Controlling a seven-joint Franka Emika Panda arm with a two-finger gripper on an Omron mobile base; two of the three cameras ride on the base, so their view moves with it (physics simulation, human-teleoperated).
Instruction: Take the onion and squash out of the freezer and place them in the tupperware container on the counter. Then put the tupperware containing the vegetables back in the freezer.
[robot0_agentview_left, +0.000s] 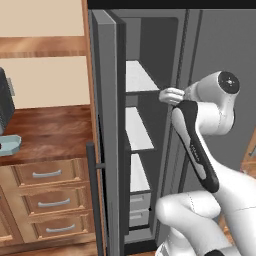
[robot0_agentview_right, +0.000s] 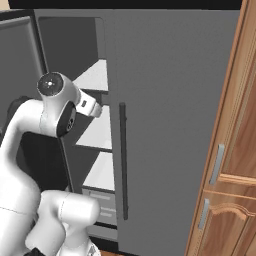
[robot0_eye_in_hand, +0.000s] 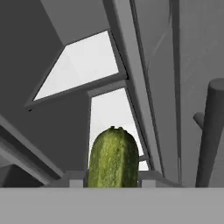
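From my remote seat, one squash (robot0_eye_in_hand: 113, 157) stands upright between the narrowly parted fingers of my gripper (robot0_eye_in_hand: 113, 179), clamped at its lower end, which the hand view's bottom edge cuts off. The hand hangs at the open freezer (robot0_agentview_left: 137, 130); three white shelves (robot0_agentview_left: 139, 77) show inside, with grey drawers (robot0_agentview_left: 139, 202) below. Far left, one tupperware container (robot0_agentview_left: 11, 145) sits on the counter (robot0_agentview_left: 55, 132), cropped by the frame.
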